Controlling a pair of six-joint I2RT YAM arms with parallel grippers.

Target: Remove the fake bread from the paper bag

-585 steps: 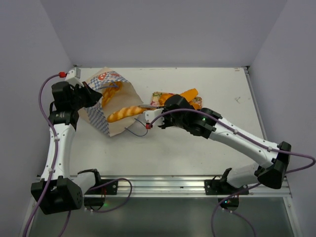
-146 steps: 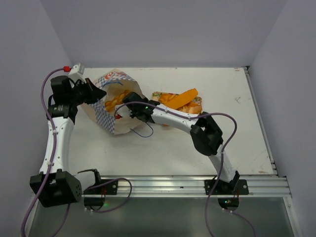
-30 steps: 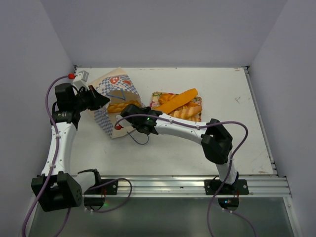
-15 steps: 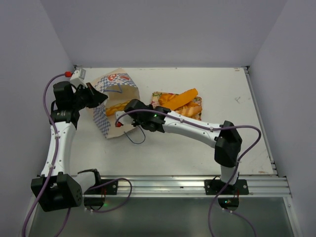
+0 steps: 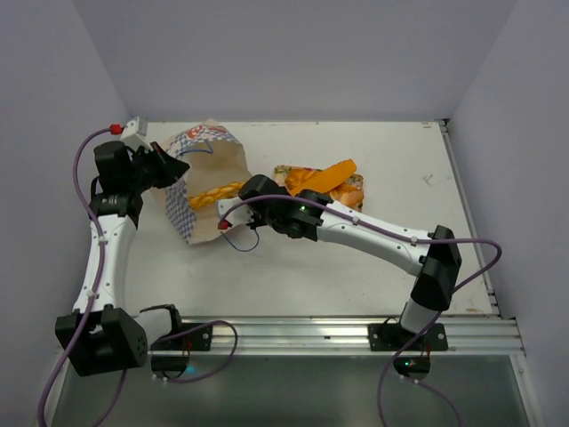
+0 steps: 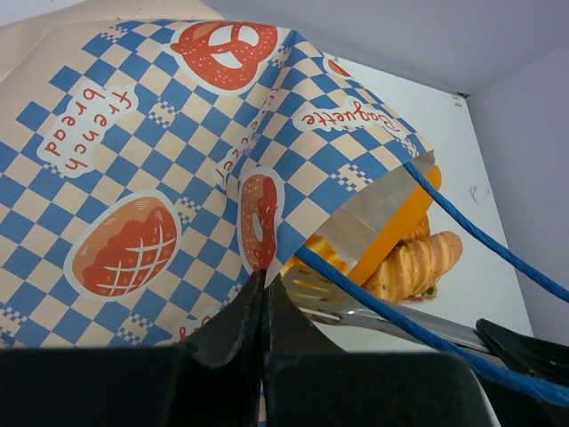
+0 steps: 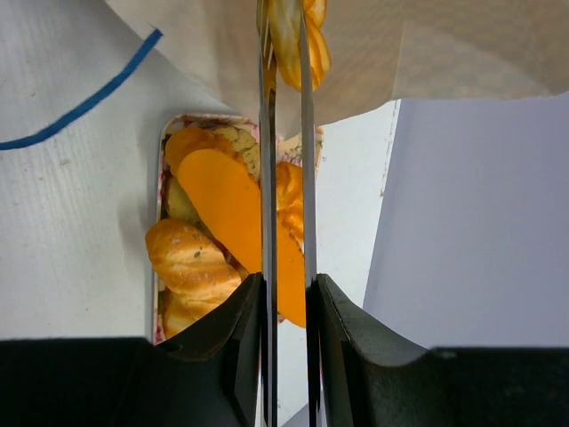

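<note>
Top external view: two arms lean over a white bench (image 5: 293,276) and meet at a paper bag (image 5: 197,173) on the far left.
Left arm: stands up from its base at the near edge, bends at the wrist and points right, into the bag's upper rim.
Left end effector (image 6: 260,289): its fingers are pinched together on the checkered edge of the bag, with the mouth gaping toward the right.
Right arm: its base is at the near right and its elbow is folded low by the right side of the bench. The forearm stretches long and nearly flat toward the left, with the wrist at the bag's mouth.
Right end effector (image 7: 284,18): two thin metal blades are drawn close and clamped on a braided loaf (image 7: 286,43) between them.
Braided loaf: it lies at the bag's mouth, partly under the paper as far as I can see.
Paper bag: it is tipped on its side, and a blue cord handle (image 7: 89,92) trails on the bench by the opening.
Tray (image 5: 357,189): it sits just right of the bag, behind the right wrist. It is heaped with more bread, with a long orange stick (image 5: 327,174) lying on top.
</note>
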